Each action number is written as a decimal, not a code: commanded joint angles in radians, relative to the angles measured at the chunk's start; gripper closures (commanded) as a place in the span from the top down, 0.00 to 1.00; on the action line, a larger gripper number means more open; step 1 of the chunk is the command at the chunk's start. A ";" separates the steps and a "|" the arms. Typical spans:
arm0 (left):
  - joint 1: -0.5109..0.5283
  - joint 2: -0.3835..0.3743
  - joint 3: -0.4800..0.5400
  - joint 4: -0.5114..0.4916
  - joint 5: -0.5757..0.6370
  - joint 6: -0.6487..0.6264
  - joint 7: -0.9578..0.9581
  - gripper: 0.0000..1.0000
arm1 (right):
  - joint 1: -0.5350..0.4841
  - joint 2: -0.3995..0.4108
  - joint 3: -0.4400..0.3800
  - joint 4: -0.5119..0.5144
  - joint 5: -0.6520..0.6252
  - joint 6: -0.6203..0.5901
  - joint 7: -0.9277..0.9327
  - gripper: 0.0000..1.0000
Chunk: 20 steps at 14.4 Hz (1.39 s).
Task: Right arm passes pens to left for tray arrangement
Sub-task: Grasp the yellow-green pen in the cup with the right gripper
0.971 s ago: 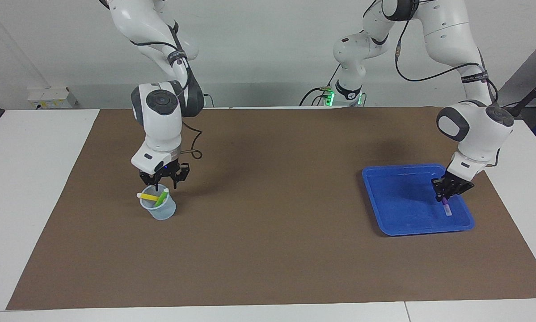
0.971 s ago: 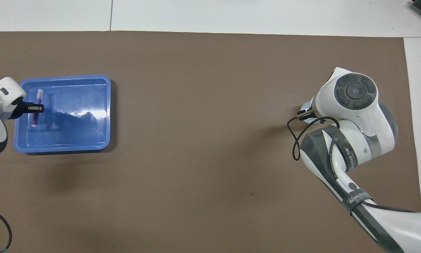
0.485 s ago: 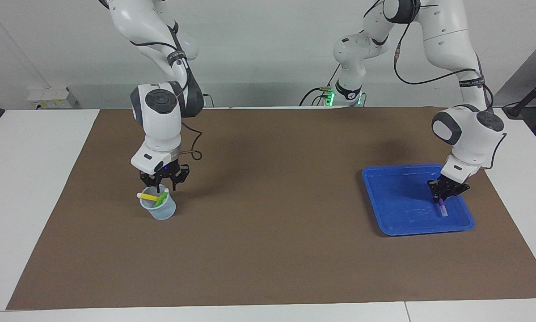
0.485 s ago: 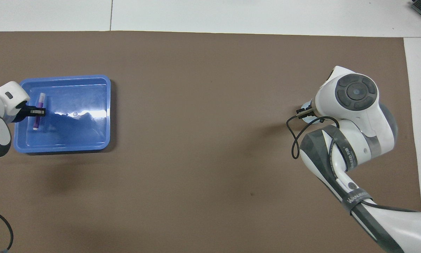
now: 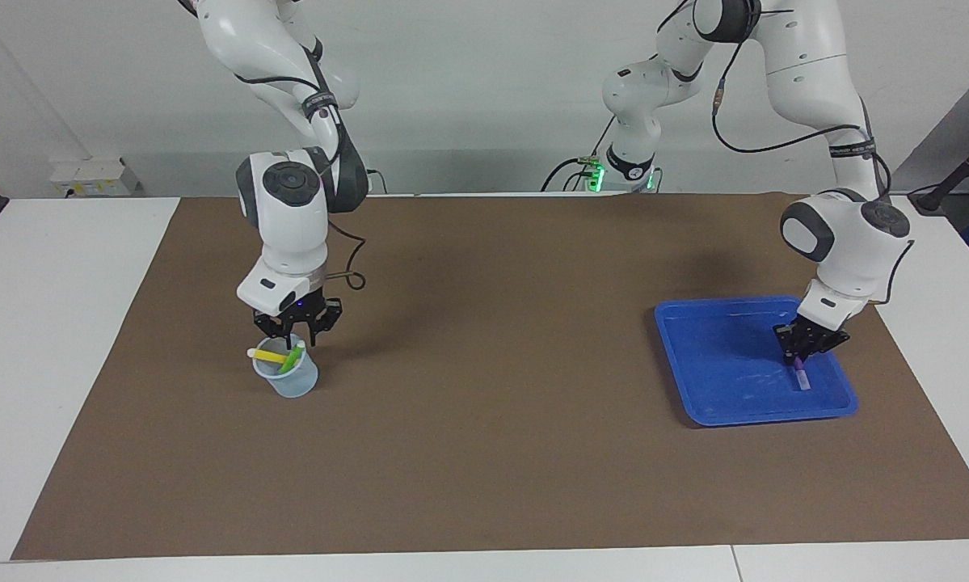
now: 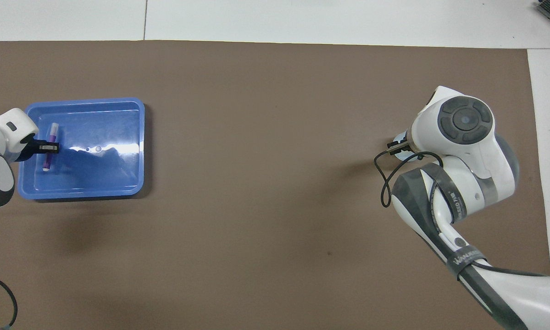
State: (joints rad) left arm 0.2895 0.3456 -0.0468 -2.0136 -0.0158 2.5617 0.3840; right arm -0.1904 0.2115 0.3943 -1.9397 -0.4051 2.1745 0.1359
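Observation:
The blue tray [image 5: 718, 356] [image 6: 119, 119] lies at the left arm's end of the table. My left gripper [image 5: 799, 356] [image 6: 50, 147] is low inside it, shut on the purple pen [image 5: 802, 378] [image 6: 49, 158]. The pen hangs tilted with its whitish end close to the tray floor, and I cannot tell if it touches. The yellow pen [image 5: 267, 355] and green pen [image 5: 292, 358] stick out of a small translucent cup [image 5: 290, 380]. My right gripper [image 5: 297, 339] is just above that cup, at the green pen's top. In the overhead view the right wrist hides most of the cup and both pens.
A brown mat [image 5: 492, 404] [image 6: 265, 137] covers most of the white table. The cup stands at the right arm's end, the tray at the left arm's end, with bare mat between them. A cable loops off the right wrist [image 6: 385, 183].
My left gripper has carried the purple pen lower into the tray and a little toward the robots. My right gripper has closed slightly above the cup.

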 commanded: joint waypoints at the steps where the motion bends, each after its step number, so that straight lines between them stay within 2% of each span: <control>1: 0.011 -0.008 -0.005 -0.031 0.025 0.028 0.006 0.00 | -0.021 0.014 0.012 -0.007 -0.021 0.022 -0.024 0.36; 5: 0.008 -0.010 -0.005 -0.034 0.025 0.026 0.006 0.00 | -0.021 0.014 0.012 -0.005 -0.021 0.022 -0.024 0.32; 6: 0.007 -0.010 -0.005 -0.034 0.025 0.025 0.004 0.09 | -0.020 0.014 0.012 -0.005 -0.023 0.022 -0.024 0.31; 7: 0.007 -0.010 -0.005 -0.034 0.025 0.025 0.004 0.31 | -0.020 0.014 0.012 -0.005 -0.024 0.022 -0.024 0.31; 8: 0.005 -0.010 -0.005 -0.036 0.025 0.023 0.004 0.44 | -0.020 0.014 0.011 -0.004 -0.027 0.021 -0.024 0.29; 10: 0.005 -0.011 -0.005 -0.036 0.025 0.021 0.001 0.53 | -0.020 0.014 0.012 -0.004 -0.035 0.019 -0.024 0.28; 16: 0.002 -0.011 -0.005 -0.036 0.025 0.020 -0.002 0.53 | -0.020 0.016 0.012 0.008 -0.035 0.002 -0.024 0.19; 19: 0.002 -0.011 -0.007 -0.034 0.025 0.018 -0.004 0.57 | -0.020 0.013 0.012 0.019 -0.035 -0.015 -0.030 0.08; 20: 0.002 -0.011 -0.005 -0.034 0.025 0.018 -0.004 0.57 | -0.021 0.011 0.012 0.028 -0.034 -0.022 -0.044 0.02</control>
State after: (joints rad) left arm 0.2926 0.3455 -0.0522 -2.0223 -0.0125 2.5627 0.3869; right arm -0.1924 0.2176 0.3934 -1.9245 -0.4256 2.1688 0.1336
